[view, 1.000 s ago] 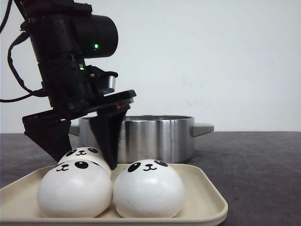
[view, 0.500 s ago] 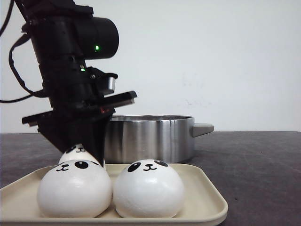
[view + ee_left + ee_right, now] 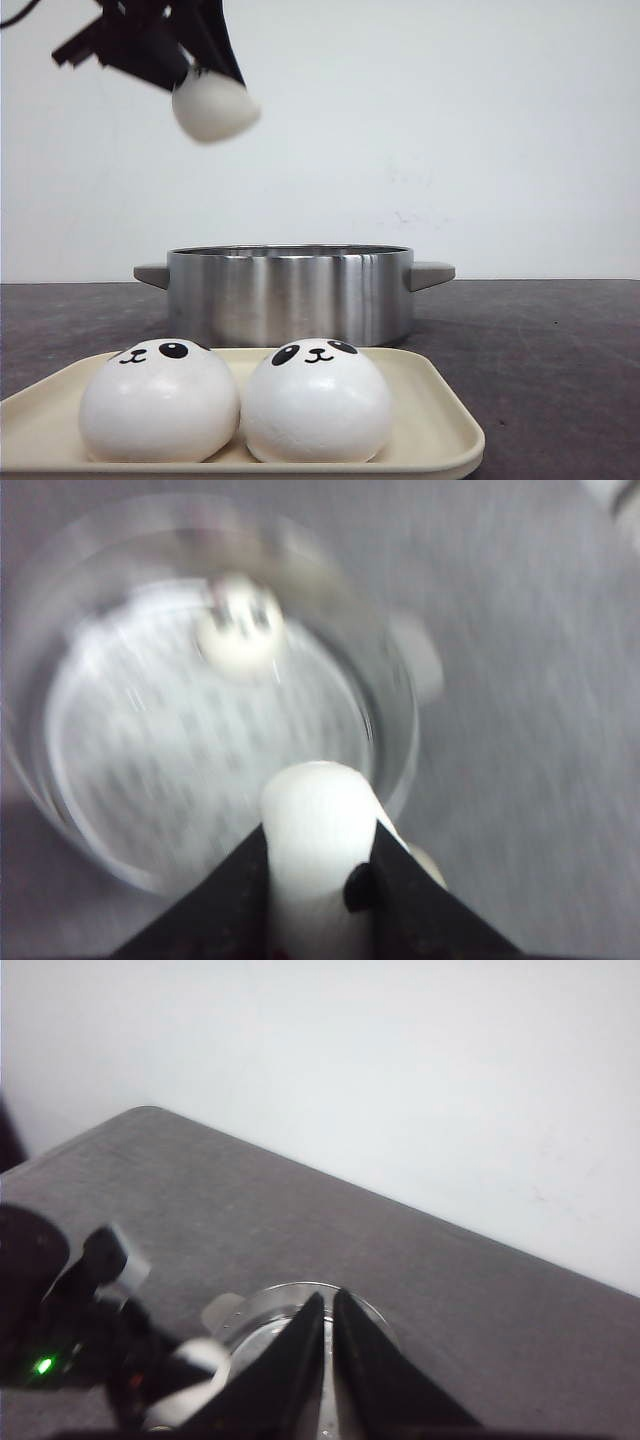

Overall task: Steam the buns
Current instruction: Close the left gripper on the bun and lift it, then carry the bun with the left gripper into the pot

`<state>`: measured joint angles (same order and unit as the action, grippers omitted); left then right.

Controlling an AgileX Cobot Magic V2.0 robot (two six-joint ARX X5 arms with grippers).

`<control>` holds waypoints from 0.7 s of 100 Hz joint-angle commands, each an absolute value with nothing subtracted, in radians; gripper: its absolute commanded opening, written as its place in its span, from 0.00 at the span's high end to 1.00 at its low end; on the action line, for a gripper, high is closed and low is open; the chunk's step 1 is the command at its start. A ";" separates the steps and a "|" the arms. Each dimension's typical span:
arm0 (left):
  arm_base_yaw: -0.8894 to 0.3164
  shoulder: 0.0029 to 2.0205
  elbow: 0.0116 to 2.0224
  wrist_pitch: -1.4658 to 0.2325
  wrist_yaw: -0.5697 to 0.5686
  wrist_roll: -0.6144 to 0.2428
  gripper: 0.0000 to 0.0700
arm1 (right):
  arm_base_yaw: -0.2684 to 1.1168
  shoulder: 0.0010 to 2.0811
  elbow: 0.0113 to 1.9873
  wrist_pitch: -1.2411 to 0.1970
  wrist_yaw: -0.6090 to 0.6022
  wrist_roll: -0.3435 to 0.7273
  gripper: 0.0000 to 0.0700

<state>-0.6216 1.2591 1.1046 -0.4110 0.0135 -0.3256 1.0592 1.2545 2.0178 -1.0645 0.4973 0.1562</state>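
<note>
My left gripper point(image 3: 318, 880) is clamped on a bun point(image 3: 214, 105), which bulges out past my fingers and looks narrowed where they press — soft and springy, I judge, and light. Its skin is matte, but it may still slip if I ease off; the best hold seems to be across the widest part of the dome, firm enough to dent it without crushing. I hold it high, above and left of the steel pot point(image 3: 290, 292) in the front view. From my left wrist the pot lies below me, its perforated floor blurred, with one bun point(image 3: 240, 632) already sitting inside near the far wall.

Two buns remain on the cream tray point(image 3: 450, 425), side by side and touching — the left one point(image 3: 160, 400) and the right one point(image 3: 316, 400) — faces up, in front of the pot.

My right gripper point(image 3: 328, 1360) hangs well above the table with its jaws nearly together, holding nothing.

Half a second ago my left gripper was down at the tray, closing round the back bun behind the left one. Now that spot is bare and the bun is aloft with me.
</note>
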 commanded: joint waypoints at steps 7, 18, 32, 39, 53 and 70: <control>-0.588 1.326 1.156 -0.356 -0.004 -0.321 0.99 | 1.081 1.267 2.035 -1.048 0.498 0.174 0.99; -0.553 1.414 1.205 -0.344 -0.004 -0.312 0.99 | 1.092 1.268 2.035 -1.049 0.498 0.177 0.99; -0.520 1.552 1.279 -0.344 0.001 -0.299 0.99 | 1.103 1.268 2.035 -1.049 0.499 0.178 0.99; -0.509 1.620 1.318 -0.346 0.000 -0.299 0.99 | 1.104 1.268 2.035 -1.049 0.499 0.178 0.99; -0.492 1.745 1.401 -0.344 0.000 -0.300 0.99 | 1.104 1.268 2.035 -1.052 0.499 0.181 0.99; -0.485 1.878 1.512 -0.344 0.004 -0.300 0.99 | 1.104 1.268 2.035 -1.057 0.501 0.180 0.99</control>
